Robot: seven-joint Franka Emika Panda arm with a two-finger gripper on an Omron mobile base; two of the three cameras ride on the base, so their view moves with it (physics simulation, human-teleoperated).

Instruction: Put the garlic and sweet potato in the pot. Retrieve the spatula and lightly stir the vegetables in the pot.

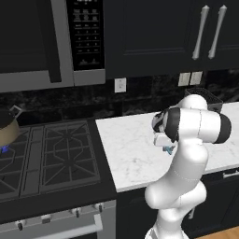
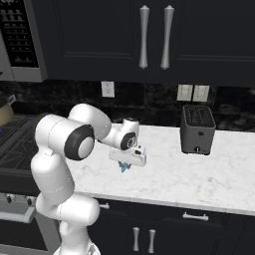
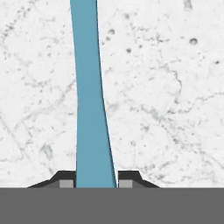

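Spatula [image 3: 89,96]: light blue — clamped between the finger tips [image 3: 66,183]
Counter [image 3: 166,87]: white marble — beneath the spatula

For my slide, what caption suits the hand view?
Claw shut on the blue spatula, held above the white marble counter.

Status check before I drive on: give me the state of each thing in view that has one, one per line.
claw: shut on the spatula, over the white counter.
spatula: held between the fingertips, pointing away from the hand.
pot: on the stove's far left burner, a blue flame under it.
toaster: upright on the counter, apart from the arm.
upper cabinet doors: closed.
microwave: door closed.
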